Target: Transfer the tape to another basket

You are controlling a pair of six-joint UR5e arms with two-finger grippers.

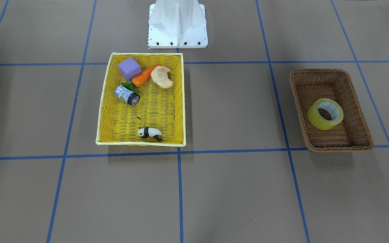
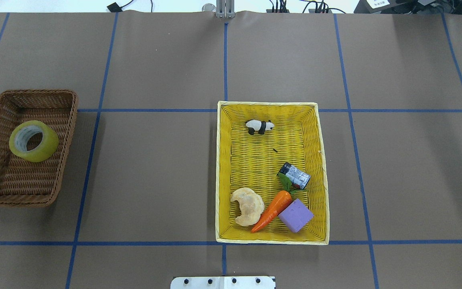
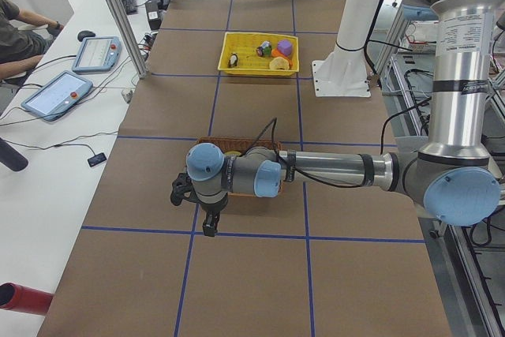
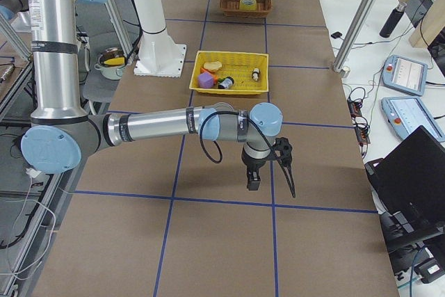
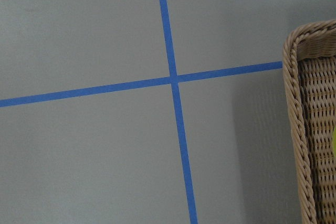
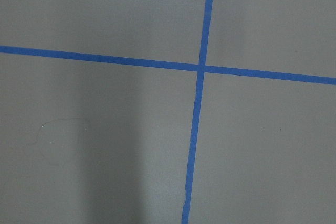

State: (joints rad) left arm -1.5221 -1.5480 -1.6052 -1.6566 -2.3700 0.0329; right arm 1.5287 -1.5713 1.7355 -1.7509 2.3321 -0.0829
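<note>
Lone tape (image 2: 33, 141) inside basket (image 2: 34, 93) rim

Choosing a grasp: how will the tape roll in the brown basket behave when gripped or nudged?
The tape looks like a thick wound ring, so it probably keeps its shape if pinched through the open core. Its smooth round side might slip or roll when nudged, though the woven walls of the basket would likely stop it.

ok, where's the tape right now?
In the overhead view the tape sits alone in the brown wicker basket on the robot's left, well apart from the yellow basket.
</note>
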